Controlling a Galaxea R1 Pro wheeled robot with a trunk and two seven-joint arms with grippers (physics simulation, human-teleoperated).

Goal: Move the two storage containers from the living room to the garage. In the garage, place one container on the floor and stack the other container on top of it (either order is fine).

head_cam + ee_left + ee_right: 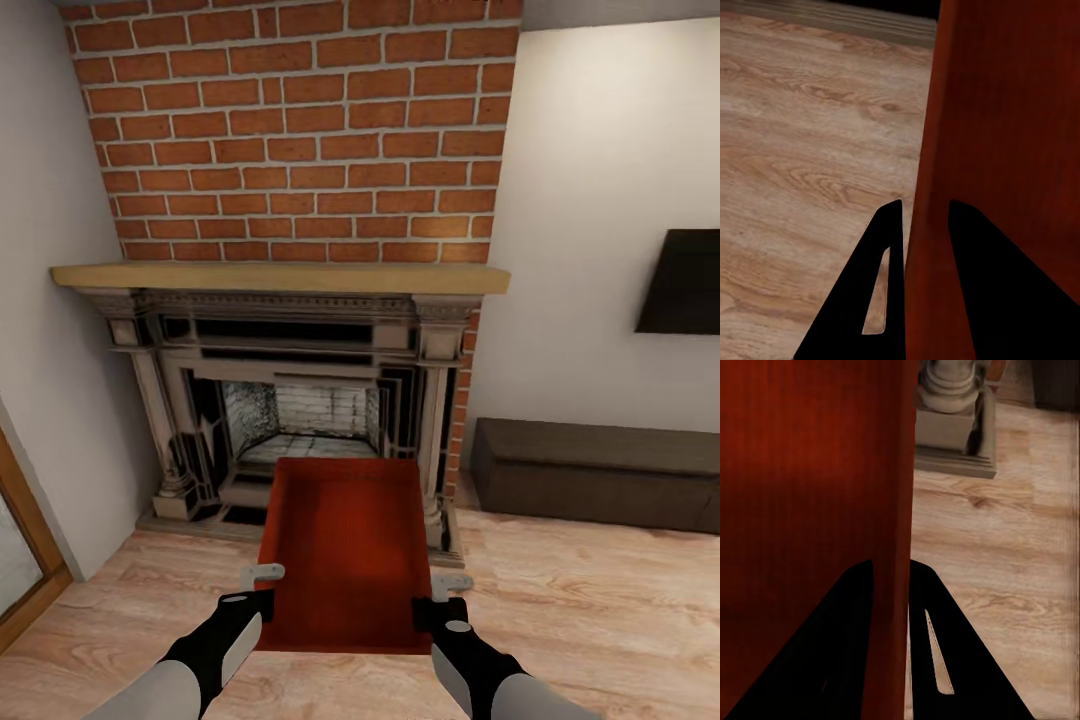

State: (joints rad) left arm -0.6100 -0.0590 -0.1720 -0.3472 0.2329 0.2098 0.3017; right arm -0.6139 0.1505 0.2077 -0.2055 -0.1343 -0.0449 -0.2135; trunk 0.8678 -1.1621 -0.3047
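Both end effectors (268,590) apparently grip storage container (345,545).

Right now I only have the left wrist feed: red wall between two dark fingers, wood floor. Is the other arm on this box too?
Observer: Yes. The right gripper straddles the opposite side wall of the storage container, one finger inside, one outside.
Operator: Is the box on the floor or lifted?
Observer: Lifted; head view shows the container held between the left gripper and the right, tilted so its open inside faces the camera.
Operator: What's ahead of us?
Observer: A stone fireplace under a brick chimney wall, straight ahead.
Operator: Anything to the sides?
Observer: A low dark bench along the wall to the right.
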